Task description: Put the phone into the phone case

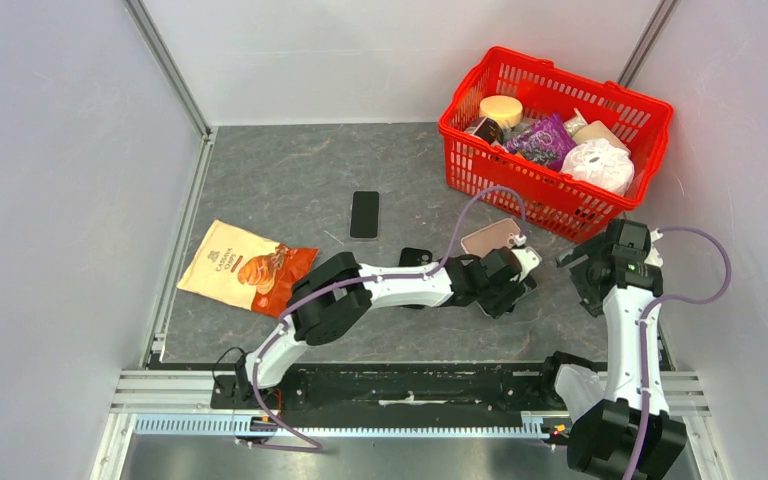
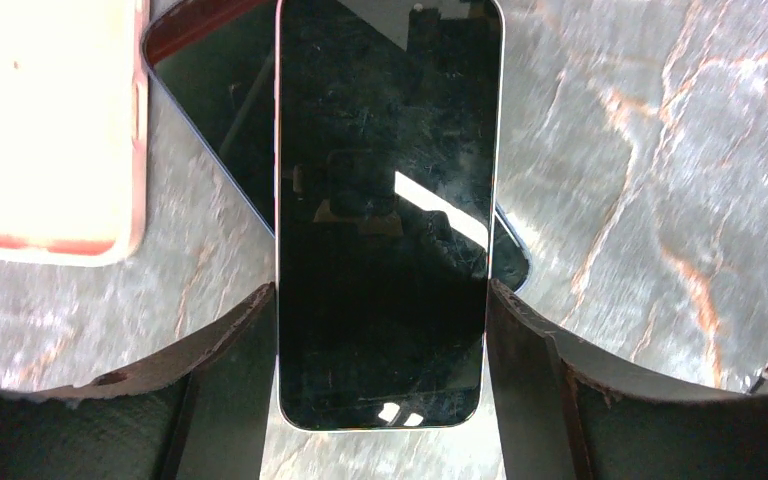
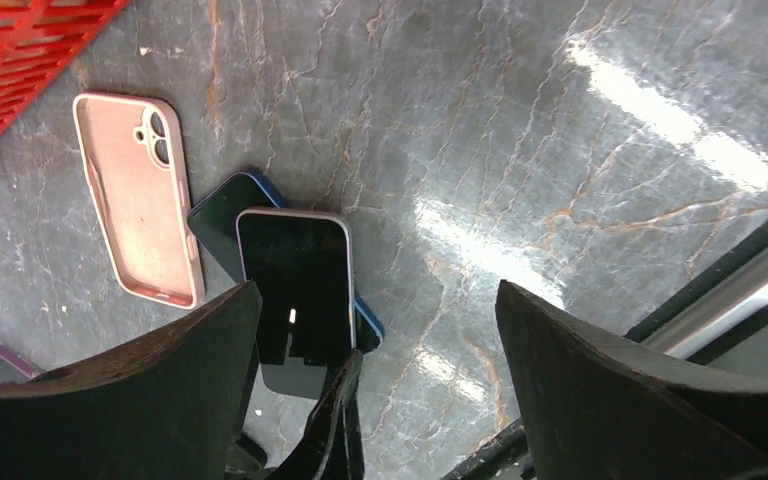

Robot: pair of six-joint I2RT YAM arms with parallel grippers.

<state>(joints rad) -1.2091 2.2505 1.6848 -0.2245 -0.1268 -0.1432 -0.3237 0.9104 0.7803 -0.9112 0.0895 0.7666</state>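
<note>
The phone (image 2: 385, 200) is pinched by its long edges between the fingers of the left gripper (image 2: 383, 290), right of the middle of the table (image 1: 290, 180) and nearer its front edge. It is laid partly across a dark, blue-edged device (image 3: 218, 215). The pink phone case (image 3: 140, 190) is set just beside them, towards the red basket (image 1: 560, 205). The right gripper (image 3: 375, 290) is held spread wide nearby.

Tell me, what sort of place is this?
Probably a robotics test cell: two arms bolted to a rail, plain white walls enclosing it, and staged props like a red basket of groceries.
</note>
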